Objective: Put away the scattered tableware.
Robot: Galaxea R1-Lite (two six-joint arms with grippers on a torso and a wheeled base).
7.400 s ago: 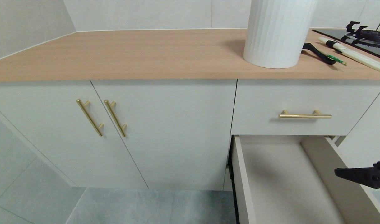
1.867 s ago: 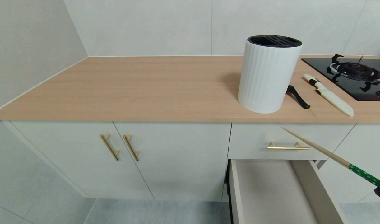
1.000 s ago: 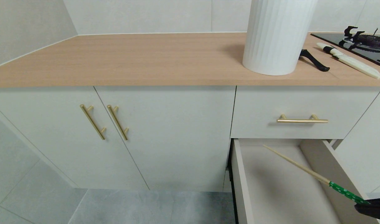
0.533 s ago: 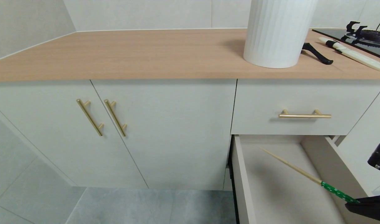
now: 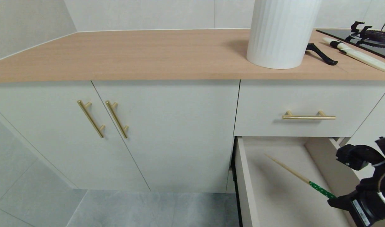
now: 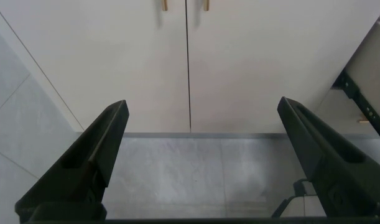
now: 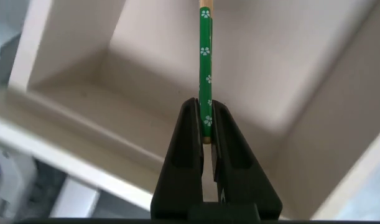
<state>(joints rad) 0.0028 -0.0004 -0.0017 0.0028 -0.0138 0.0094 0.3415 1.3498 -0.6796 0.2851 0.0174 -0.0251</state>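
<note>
My right gripper (image 7: 205,112) is clamped on the green end of the chopstick (image 5: 298,177), held over the open drawer (image 5: 244,179). Its long axis runs diagonally, bare tip pointing far-left. My left gripper (image 6: 202,109) hangs spread wide before the cabinet doors (image 6: 239,62).

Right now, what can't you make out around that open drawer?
Top of the white holder: cut off by the head view's upper edge.
Far end of the black-handled tool: hidden behind the holder.
Front of the drawer: off the head view's lower edge.
Tip of the chopstick: cut off in the right wrist view; whether it touches the drawer, unclear.
</note>
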